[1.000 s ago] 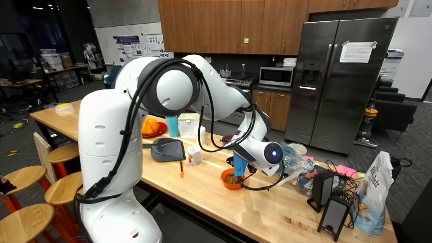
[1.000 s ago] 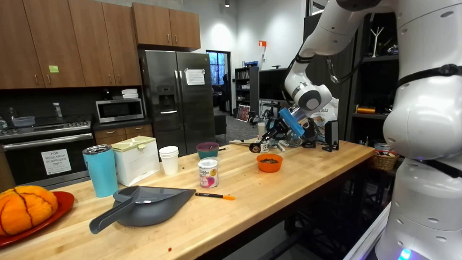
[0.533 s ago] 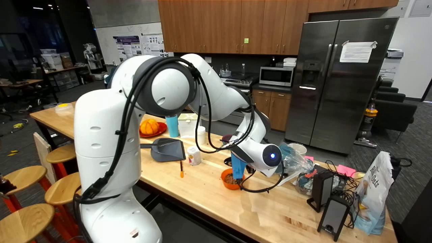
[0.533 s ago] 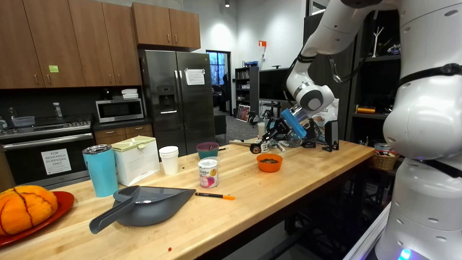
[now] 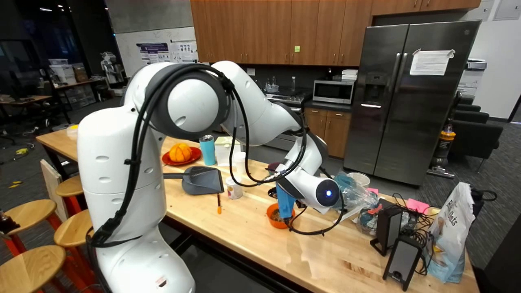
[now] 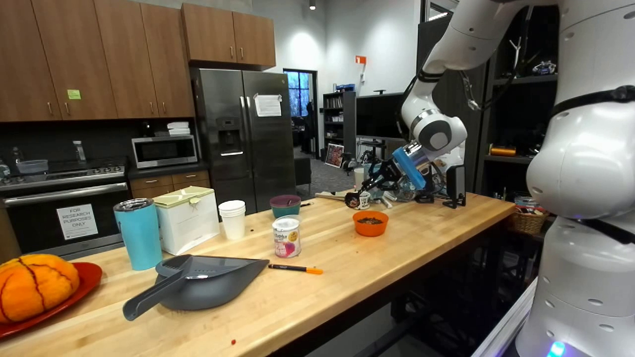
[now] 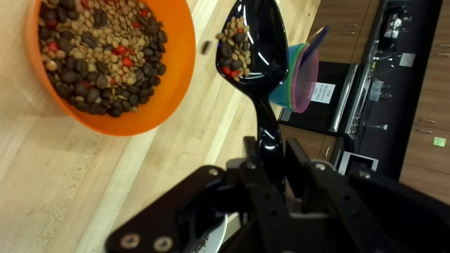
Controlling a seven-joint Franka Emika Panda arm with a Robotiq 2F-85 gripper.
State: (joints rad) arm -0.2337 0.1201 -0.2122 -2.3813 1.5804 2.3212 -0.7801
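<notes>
Black and glossy, the spoon [image 7: 262, 98], clamped by its handle [image 7: 269, 121] in the tool [image 7: 270, 147] over the worktop [image 7: 175, 154] near the orange bowl [image 7: 179, 70], should prove light, stiff and slippery, best held there, clear of its loose seeds [image 7: 237, 52].

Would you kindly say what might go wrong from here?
The loose mix lies along one edge of the black spoon, so a slight tilt may spill it. Spills could hit the table, since the spoon is beside the orange bowl. Held by its handle, the spoon might twist in the hand.
</notes>
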